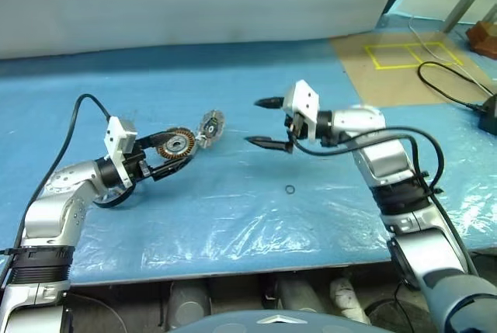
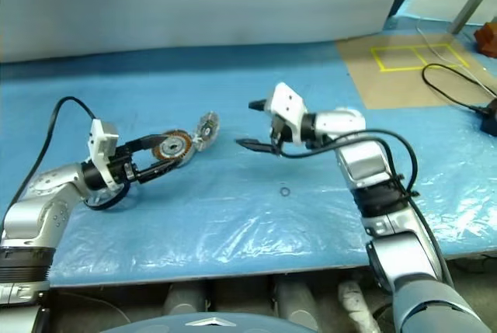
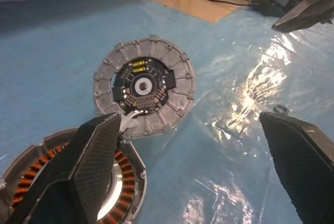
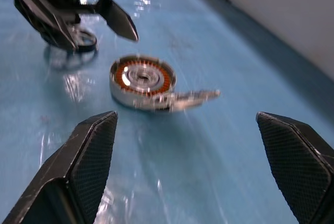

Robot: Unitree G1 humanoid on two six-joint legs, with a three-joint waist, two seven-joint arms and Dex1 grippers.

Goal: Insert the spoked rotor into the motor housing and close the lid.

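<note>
Plainly, both claws stand spread wide, though not fully, and neither has anything between its fingers. The left gripper (image 1: 172,154) is held well above the blue plastic sheet (image 1: 233,216) with its two black fingers above and short of the motor housing (image 1: 175,144); from the head views a finger only seems to touch the casing, and in the left wrist view one finger (image 3: 86,166) covers part of its rim. The right gripper (image 1: 264,123) hangs in the air above the sheet, well apart from the housing, its fingers pointing toward the left arm and empty.

The housing lies flat on the sheet, open, and inside it the ring of copper-coloured windings (image 4: 142,77) runs around a metal centre; the inside looks free of any wheel. In the left wrist view the housing is cut off at the picture's edge. The lid (image 3: 143,85) is swung open beside it, joined at the rim, its inner face with the black-and-yellow centre turned up and toward the camera. From the right wrist view the lid (image 4: 190,97) shows nearly edge-on and blurred.

A tiny thin metal ring (image 1: 290,189) lies alone on the sheet, near the right arm and well apart from the housing.
</note>
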